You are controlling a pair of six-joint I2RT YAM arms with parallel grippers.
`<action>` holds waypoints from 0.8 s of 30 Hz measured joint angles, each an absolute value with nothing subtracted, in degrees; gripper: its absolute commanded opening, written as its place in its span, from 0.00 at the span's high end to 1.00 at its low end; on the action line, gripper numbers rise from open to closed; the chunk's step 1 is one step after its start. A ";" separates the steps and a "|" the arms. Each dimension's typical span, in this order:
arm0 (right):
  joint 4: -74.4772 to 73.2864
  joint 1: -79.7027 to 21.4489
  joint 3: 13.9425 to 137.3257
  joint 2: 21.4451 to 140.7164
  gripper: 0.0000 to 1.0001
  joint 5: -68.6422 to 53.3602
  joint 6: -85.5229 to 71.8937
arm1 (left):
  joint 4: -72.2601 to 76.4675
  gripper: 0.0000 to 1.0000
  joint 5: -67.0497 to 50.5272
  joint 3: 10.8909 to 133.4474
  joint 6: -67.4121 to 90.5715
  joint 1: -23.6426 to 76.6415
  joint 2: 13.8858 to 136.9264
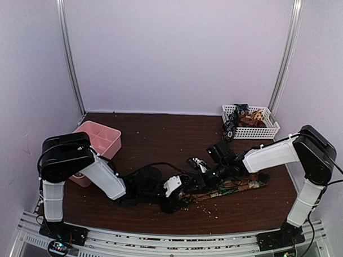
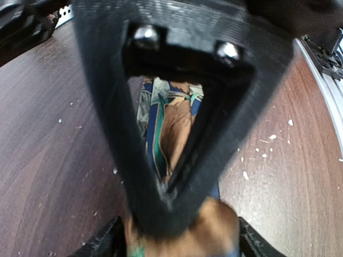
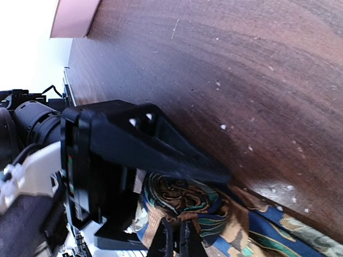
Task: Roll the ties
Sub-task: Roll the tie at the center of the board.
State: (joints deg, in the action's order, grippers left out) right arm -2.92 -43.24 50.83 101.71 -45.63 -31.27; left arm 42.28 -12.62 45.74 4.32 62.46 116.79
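Observation:
One tie (image 1: 237,184), patterned in brown, blue and green, lies flat along the front of the table and ends in a small coil (image 3: 185,198) at its left. In the right wrist view my right gripper (image 3: 176,242) is shut, pinching fabric at the coil's edge. My left gripper (image 1: 179,197) meets it from the left. In the left wrist view its fingers (image 2: 104,241) stand apart, open, with the brown roll (image 2: 214,230) between them. The right gripper's black finger fills that view's middle, with the tie (image 2: 171,128) visible through it. More ties (image 1: 242,117) sit in the white basket.
A white basket (image 1: 270,131) stands at the back right. At the left is a pink compartment box (image 1: 100,138). Pale crumbs (image 1: 214,208) are scattered along the dark wood table in front of the tie. Both arms crowd the front centre.

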 measured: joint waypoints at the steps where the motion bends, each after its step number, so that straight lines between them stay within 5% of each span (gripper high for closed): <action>1: -2.66 -42.89 50.50 101.71 1.00 -45.80 -30.83 | 42.96 0.27 -12.53 45.12 4.49 62.46 116.66; 18: 6.07 -37.91 40.88 99.96 1.00 -46.41 -28.29 | 50.96 0.27 -9.63 48.86 9.54 63.77 122.61; 24: 8.71 -37.95 39.70 99.70 1.00 -46.17 -29.50 | 52.23 0.58 -10.17 51.35 11.86 63.96 124.75</action>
